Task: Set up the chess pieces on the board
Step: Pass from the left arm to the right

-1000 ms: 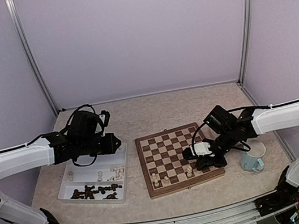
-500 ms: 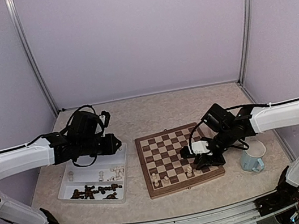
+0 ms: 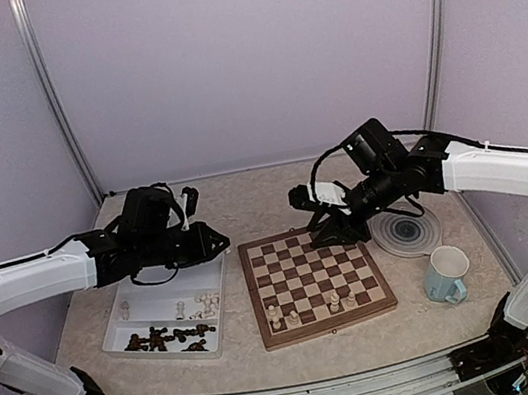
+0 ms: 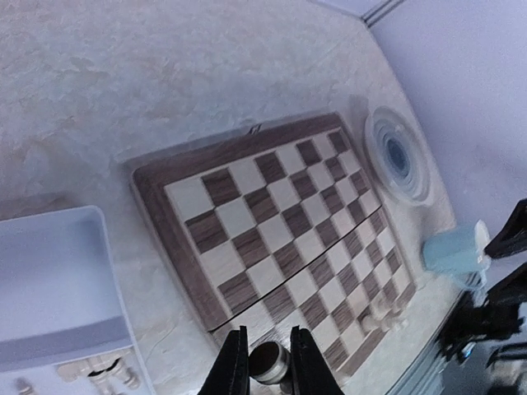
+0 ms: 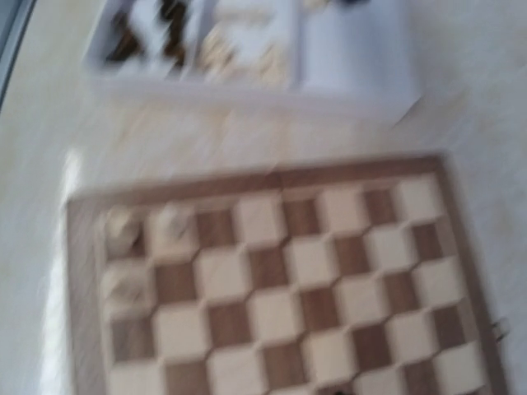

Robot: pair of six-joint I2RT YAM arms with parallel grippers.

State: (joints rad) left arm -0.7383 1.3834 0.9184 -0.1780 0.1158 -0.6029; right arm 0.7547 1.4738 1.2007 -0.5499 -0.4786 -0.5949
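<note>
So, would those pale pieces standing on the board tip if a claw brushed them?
Probably yes: the pale pieces stand upright on small bases, so a side knock likely topples them. Once down, their rounded shape might let them roll on the flat board. They are small, so probably light.

The board (image 3: 316,280) lies mid-table, with a tray (image 3: 159,296) just left of it. Chess pieces (image 3: 166,336) lie in the tray's near compartments; other pieces (image 3: 334,299) stand on the board's near rows. A plate (image 3: 405,232) lies beside the board's far right corner, and a mug (image 3: 446,275) stands before the plate
</note>
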